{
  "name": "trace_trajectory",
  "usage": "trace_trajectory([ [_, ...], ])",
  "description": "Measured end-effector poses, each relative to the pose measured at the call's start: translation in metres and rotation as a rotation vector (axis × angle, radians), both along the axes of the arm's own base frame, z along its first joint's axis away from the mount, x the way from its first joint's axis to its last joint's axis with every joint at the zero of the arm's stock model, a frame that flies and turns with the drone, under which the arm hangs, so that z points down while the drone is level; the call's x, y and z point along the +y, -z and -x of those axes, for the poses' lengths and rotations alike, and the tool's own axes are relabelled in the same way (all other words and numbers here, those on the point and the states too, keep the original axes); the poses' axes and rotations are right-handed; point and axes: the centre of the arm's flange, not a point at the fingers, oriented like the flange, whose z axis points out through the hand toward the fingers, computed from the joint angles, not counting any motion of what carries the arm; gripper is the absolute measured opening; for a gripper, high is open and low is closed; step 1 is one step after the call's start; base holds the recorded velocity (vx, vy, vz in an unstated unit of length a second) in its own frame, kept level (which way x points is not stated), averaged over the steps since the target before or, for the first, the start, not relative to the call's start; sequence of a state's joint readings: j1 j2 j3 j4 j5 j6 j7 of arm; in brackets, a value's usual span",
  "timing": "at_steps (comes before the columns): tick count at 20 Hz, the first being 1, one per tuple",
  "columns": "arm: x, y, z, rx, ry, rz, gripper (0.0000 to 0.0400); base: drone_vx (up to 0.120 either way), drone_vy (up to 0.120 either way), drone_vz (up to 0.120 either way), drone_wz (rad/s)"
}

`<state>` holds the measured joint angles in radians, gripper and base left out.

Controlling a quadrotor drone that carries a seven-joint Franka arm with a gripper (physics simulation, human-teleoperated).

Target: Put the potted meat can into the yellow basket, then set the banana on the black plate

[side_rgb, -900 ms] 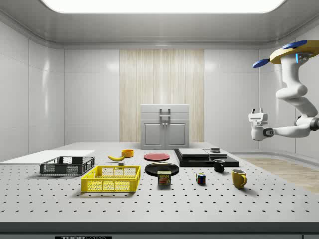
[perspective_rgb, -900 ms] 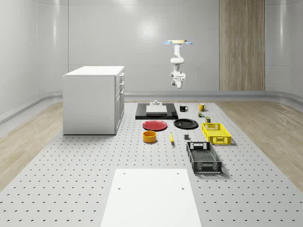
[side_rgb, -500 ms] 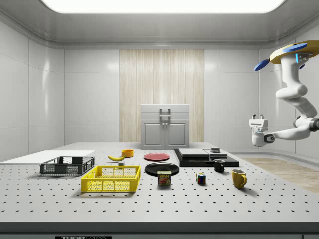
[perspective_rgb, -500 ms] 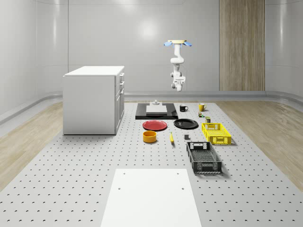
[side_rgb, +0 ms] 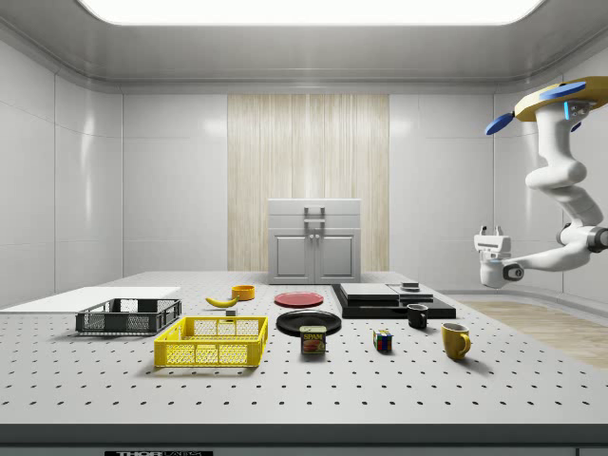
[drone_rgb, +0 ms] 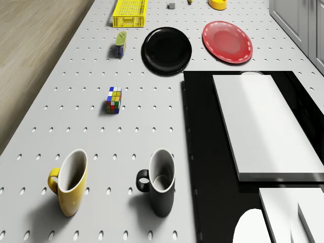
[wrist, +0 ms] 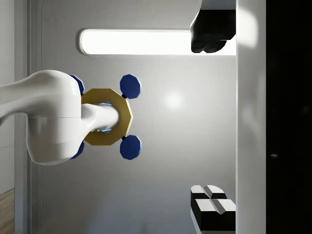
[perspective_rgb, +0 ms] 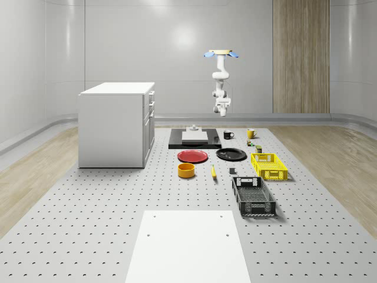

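The potted meat can [side_rgb: 313, 340] [drone_rgb: 120, 44] stands on the table between the yellow basket [side_rgb: 212, 341] [perspective_rgb: 269, 165] and a Rubik's cube. The banana [side_rgb: 221, 301] [perspective_rgb: 213, 171] lies beside an orange bowl. The black plate [drone_rgb: 167, 49] [perspective_rgb: 231, 154] is bare. The drone [perspective_rgb: 221, 53] [side_rgb: 560, 92] hovers high over the table's far end, above the mugs. My gripper [side_rgb: 491, 231] [wrist: 210, 122] hangs on the folded arm well above the table, pointing up at the drone, open and holding nothing.
A black slab [drone_rgb: 202, 152] bearing white blocks, a yellow mug [drone_rgb: 70, 182] and a black mug [drone_rgb: 159, 182] lie below the drone. A red plate [drone_rgb: 227, 41], the cube [drone_rgb: 114, 99], a black crate [perspective_rgb: 253, 196], a white cabinet [perspective_rgb: 116, 124] and a white sheet [perspective_rgb: 188, 244] share the table.
The wrist has sunk slightly and turned, so the fingers point more upward. The drone holds its place and the table's objects have not moved.
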<state>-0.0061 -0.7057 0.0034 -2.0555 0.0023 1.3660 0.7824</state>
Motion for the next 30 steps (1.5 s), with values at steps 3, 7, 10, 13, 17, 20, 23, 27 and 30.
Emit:
trace_trajectory([
  [3, 0.0, -0.0026, -0.0001, -0.002, 0.0, 0.0, 0.04, 0.067, 0.12, 0.0, 0.0],
  [7, 0.0, -0.0042, 0.0001, -0.005, 0.0, 0.0, 0.04, 0.12, 0.12, 0.0, 0.0],
  [10, 0.0, -0.0047, 0.0002, -0.008, 0.0, 0.0, 0.04, 0.12, 0.12, 0.0, 0.0],
  [13, 0.0001, -0.005, 0.0004, -0.01, 0.0, 0.001, 0.04, 0.12, 0.12, 0.0, 0.0],
  [17, 0.0001, -0.0051, 0.0007, -0.013, 0.0, 0.001, 0.04, 0.12, 0.12, 0.0, 0.0],
  [20, 0.0002, -0.0052, 0.0009, -0.015, 0.0, 0.002, 0.04, 0.12, 0.12, 0.0, 0.0],
  [23, 0.0004, -0.0052, 0.0012, -0.018, 0.0, 0.004, 0.04, 0.12, 0.12, 0.0, 0.0],
  [27, 0.0007, -0.0052, 0.0015, -0.021, 0.0, 0.007, 0.04, 0.12, 0.12, 0.0, 0.0],
  [30, 0.0012, -0.0052, 0.0017, -0.023, 0.0, 0.012, 0.04, 0.12, 0.12, 0.0, 0.0],
])
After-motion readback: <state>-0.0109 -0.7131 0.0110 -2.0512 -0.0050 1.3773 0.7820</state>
